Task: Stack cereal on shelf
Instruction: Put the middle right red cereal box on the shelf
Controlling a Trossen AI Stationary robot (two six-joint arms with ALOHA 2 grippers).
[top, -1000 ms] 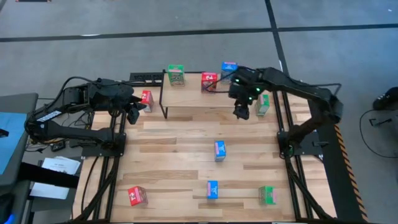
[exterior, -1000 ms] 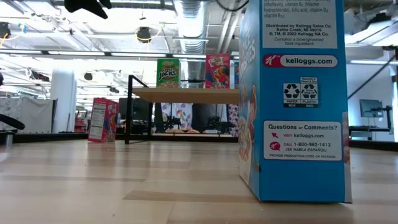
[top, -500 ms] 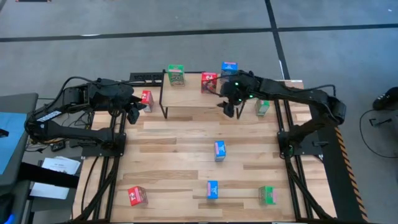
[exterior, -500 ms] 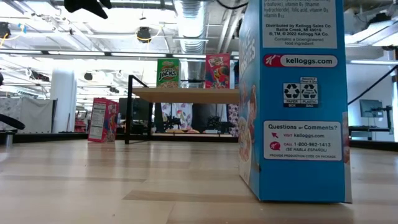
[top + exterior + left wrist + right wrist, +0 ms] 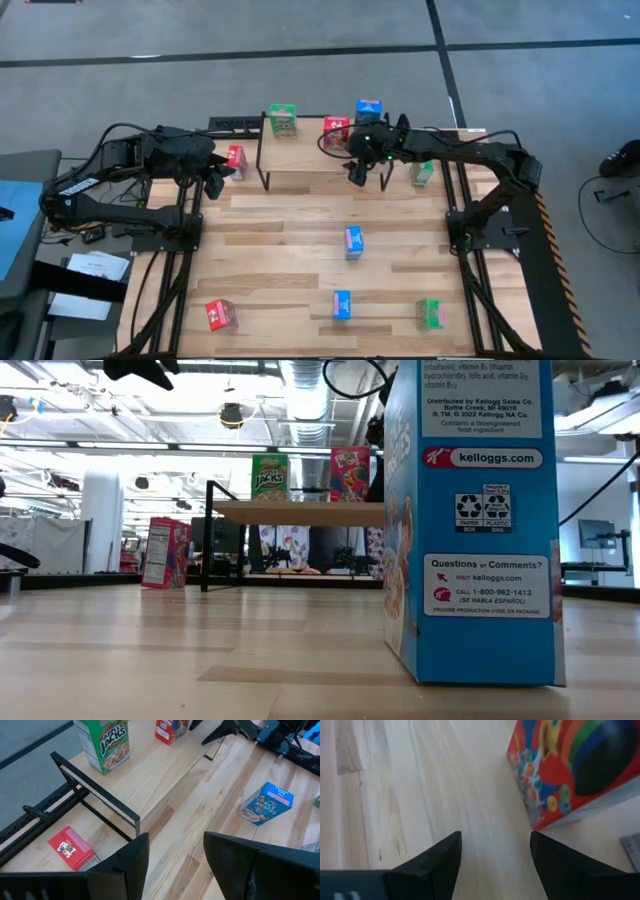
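Note:
The shelf [image 5: 300, 155] stands at the table's far side with a green cereal box [image 5: 283, 120] and a red cereal box [image 5: 336, 130] upright on its wooden top. A blue box [image 5: 368, 108] is by its far right corner. My right gripper [image 5: 358, 165] hovers open and empty over the shelf's right end, just near of the red box [image 5: 570, 770]. My left gripper [image 5: 212, 180] waits open and empty left of the shelf, near another red box [image 5: 236, 157] that stands on the table.
More boxes stand on the slatted table: a green one [image 5: 423, 172] right of the shelf, a blue one [image 5: 353, 241] in the middle, and red [image 5: 220, 315], blue [image 5: 342, 305] and green [image 5: 430, 313] ones along the near edge. The shelf's middle [image 5: 150, 770] is bare.
My right gripper has gone toward the table's left and down, from beside the green box right of the shelf to over the shelf's right end by the red box, and has tipped further downward. Its fingers have stayed open. No box has moved.

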